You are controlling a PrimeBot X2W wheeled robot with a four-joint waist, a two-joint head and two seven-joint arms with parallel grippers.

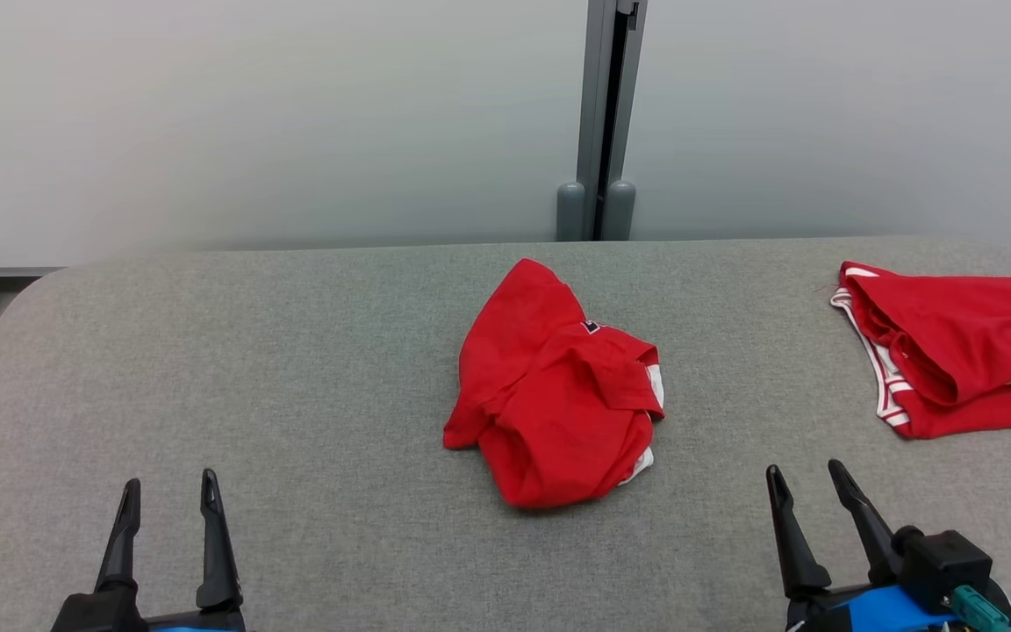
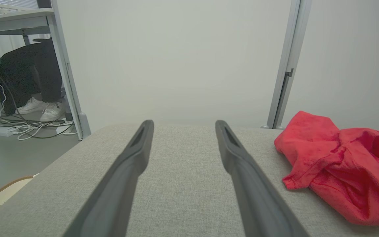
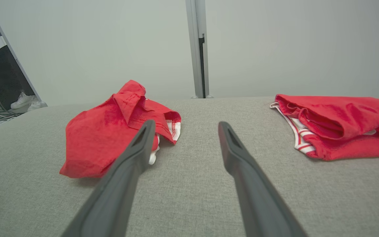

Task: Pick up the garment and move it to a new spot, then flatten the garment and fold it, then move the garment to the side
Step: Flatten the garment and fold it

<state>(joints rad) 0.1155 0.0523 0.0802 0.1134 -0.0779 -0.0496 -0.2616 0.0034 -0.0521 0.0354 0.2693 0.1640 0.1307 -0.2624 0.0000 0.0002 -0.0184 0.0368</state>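
A crumpled red garment [image 1: 554, 391] with white trim lies bunched in the middle of the grey padded table [image 1: 295, 369]; it also appears at the right of the left wrist view [image 2: 341, 168] and at the left of the right wrist view [image 3: 110, 131]. My left gripper [image 1: 170, 493] is open near the table's front left, well clear of the garment, with bare table between its fingers [image 2: 140, 148]. My right gripper [image 1: 808, 481] is open at the front right, to the right of and nearer than the garment, holding nothing.
A second red garment [image 1: 953, 351] with white striped trim lies folded at the table's right edge [image 3: 337, 126]. A pale wall with a grey vertical post [image 1: 606, 123] stands behind the table. A person's legs and white shoes [image 2: 41, 108] and cables show past the left corner.
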